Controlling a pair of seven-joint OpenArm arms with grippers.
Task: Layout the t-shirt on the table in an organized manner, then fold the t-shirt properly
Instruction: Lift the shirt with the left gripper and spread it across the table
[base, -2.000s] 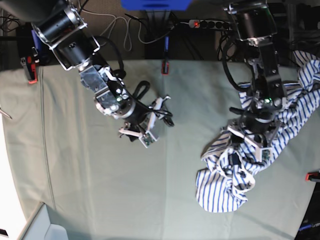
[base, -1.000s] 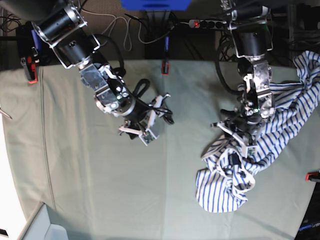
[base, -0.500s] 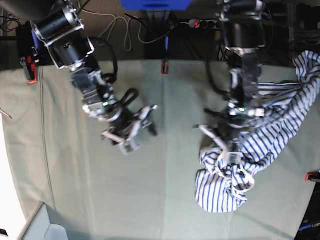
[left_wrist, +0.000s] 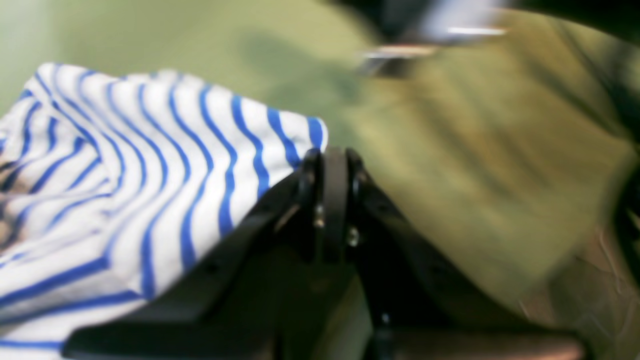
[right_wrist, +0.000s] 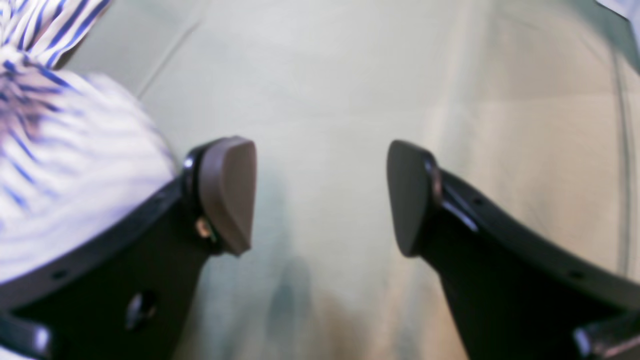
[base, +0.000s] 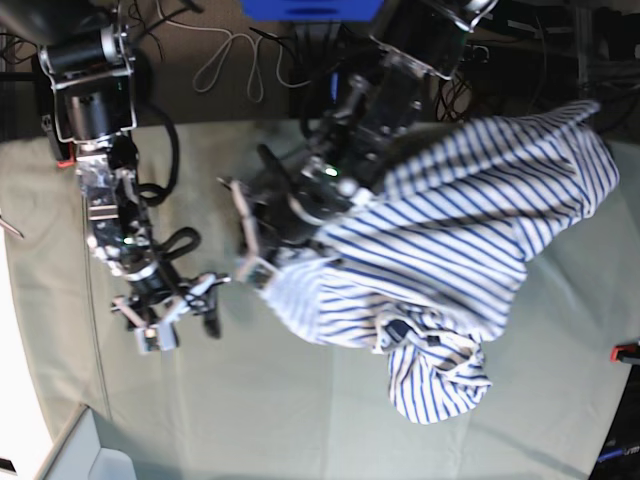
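The t-shirt (base: 470, 230), white with blue stripes, is stretched across the right half of the table (base: 300, 420), with a bunched part (base: 440, 380) at the front. My left gripper (base: 255, 262) is shut on the shirt's left edge near the table's middle. In the left wrist view the closed gripper (left_wrist: 330, 160) pinches the striped fabric (left_wrist: 150, 175) over the table (left_wrist: 475, 150). My right gripper (base: 165, 325) is open and empty over bare cloth at the left. In the right wrist view its fingers (right_wrist: 230, 190) stand wide apart, with the shirt (right_wrist: 50, 150) at the far left; the image is blurred.
A red clamp (base: 625, 351) sits at the table's right edge and another (base: 62, 155) at the back left corner. A pale bin (base: 90, 455) stands at the front left corner. Cables (base: 230, 60) lie behind the table.
My left arm has swept left across the table, dragging the shirt with it and stretching it out. My right arm has swung towards the left front, away from the middle.
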